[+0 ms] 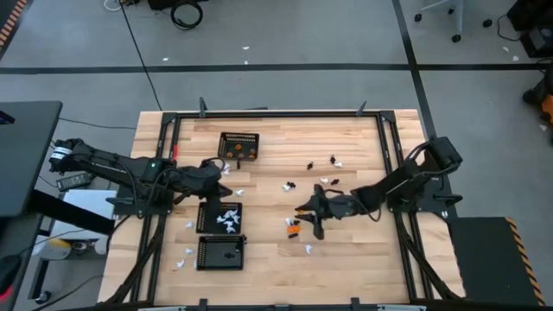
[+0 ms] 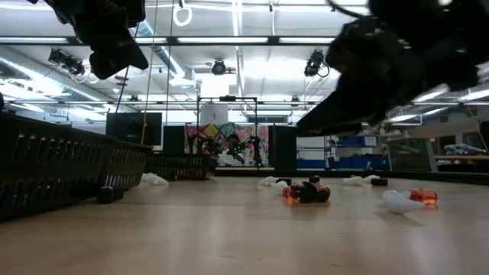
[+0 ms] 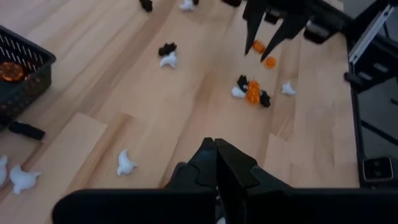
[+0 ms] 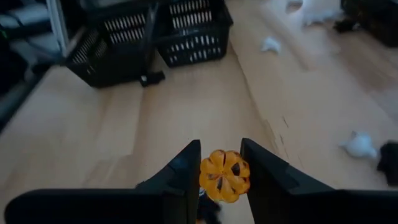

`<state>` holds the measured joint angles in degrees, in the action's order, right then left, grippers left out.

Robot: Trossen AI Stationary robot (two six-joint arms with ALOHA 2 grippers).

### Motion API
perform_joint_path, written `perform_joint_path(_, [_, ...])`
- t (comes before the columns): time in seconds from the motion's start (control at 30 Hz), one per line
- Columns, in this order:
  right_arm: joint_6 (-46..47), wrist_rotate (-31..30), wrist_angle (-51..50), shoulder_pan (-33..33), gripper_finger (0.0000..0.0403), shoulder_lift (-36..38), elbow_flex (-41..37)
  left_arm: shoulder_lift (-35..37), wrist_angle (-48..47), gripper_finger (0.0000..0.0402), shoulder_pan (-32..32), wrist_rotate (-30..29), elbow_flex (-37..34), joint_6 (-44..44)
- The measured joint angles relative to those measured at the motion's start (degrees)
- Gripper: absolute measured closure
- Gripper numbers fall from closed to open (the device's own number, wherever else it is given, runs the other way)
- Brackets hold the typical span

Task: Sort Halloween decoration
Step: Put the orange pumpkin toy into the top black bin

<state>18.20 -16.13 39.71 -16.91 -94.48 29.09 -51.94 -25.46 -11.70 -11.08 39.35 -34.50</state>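
Small orange, white and black Halloween decoration pieces lie scattered on the wooden table, among them a mixed cluster (image 3: 252,93) and a white piece (image 3: 126,163). My right gripper (image 1: 304,212) hovers above the table's middle right, shut on an orange pumpkin piece (image 4: 224,175). My left gripper (image 1: 223,169) hangs shut and holds nothing, above the table beside the baskets at the left. Three black mesh baskets stand in a row: the far one (image 1: 239,147) holds orange pieces, the middle one (image 1: 220,216) white ones, the near one (image 1: 220,253) black ones. My right gripper pinches the orange pumpkin by two opposite sides (image 4: 208,174) between its two fingers. The fingers slant down and point toward the table's left side. The pumpkin is lifted clear of the wood.
Loose pieces lie around the right gripper: a white one (image 4: 360,145) and a black and white pair (image 3: 166,55). Bare wood stretches between the gripper and the baskets (image 4: 186,31). A black frame rail (image 1: 393,164) runs along the table's edges.
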Motion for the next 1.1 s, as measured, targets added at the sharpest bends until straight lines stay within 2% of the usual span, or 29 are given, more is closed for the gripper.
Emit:
perform_joint_path(0.13, [-4.8, 4.7, -6.8, 4.6, 0.0296, -0.3, 5.8, 0.0, 1.3, 0.0393, 0.1, -1.1, 0.0, -1.4])
perform_joint_path(0.33, [-11.2, 11.8, -11.0, 14.2, 0.0295, -3.0, 14.7, -0.1, 1.1, 0.0393, 1.2, -1.3, 0.0, -6.2])
perform_joint_path(0.43, [-13.7, 16.8, -16.7, 18.8, 0.0295, -6.1, 21.7, -0.1, 0.7, 0.0393, 2.0, -1.3, 0.0, -7.5])
perform_joint_path(0.57, [-16.9, 20.5, -22.9, 23.4, 0.0295, -11.3, 32.1, -0.2, 0.5, 0.0393, 3.1, -1.8, 0.0, -9.3])
perform_joint_path(0.8, [-18.0, 23.8, -30.0, 30.5, 0.0295, -23.9, 51.9, -0.2, 0.3, 0.0393, 3.3, -2.8, 0.0, -11.0])
perform_joint_path(1.1, [-15.2, 21.9, -55.0, 34.9, 0.0295, -40.5, 81.2, -0.2, 0.0, 0.0393, 3.3, -2.8, 0.0, -12.7])
